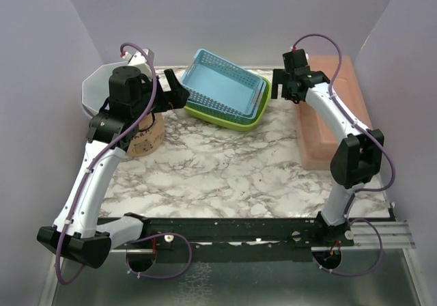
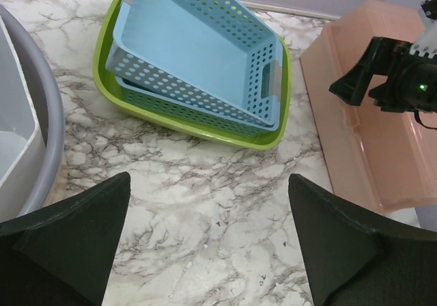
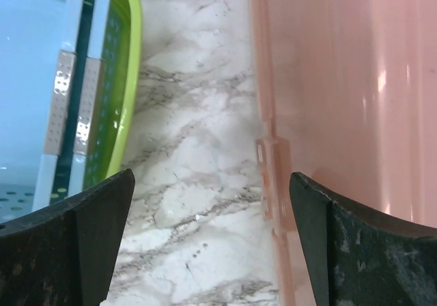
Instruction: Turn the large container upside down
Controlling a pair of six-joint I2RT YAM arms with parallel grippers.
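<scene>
Two grippers are hanging released, jaws spread wide and gripping nothing. Right gripper [image 1: 281,85] is hovering above the marble table [image 1: 218,173]. The large pink container [image 1: 345,80] is lying just beside it, its long edge running beneath one finger, while the stacked baskets [image 1: 225,91] are lying beneath the other. Left gripper [image 1: 176,91] is sitting well apart from the container, which is lying ahead and to its right, beyond the baskets.

Right gripper [image 3: 212,183] hangs wide open over the marble table [image 3: 194,94], nothing between its fingers [image 3: 82,244]. Pink container [image 3: 355,94] fills the right side. On the left, a green basket [image 3: 128,74] with a blue basket [image 3: 31,67] nested inside.
</scene>
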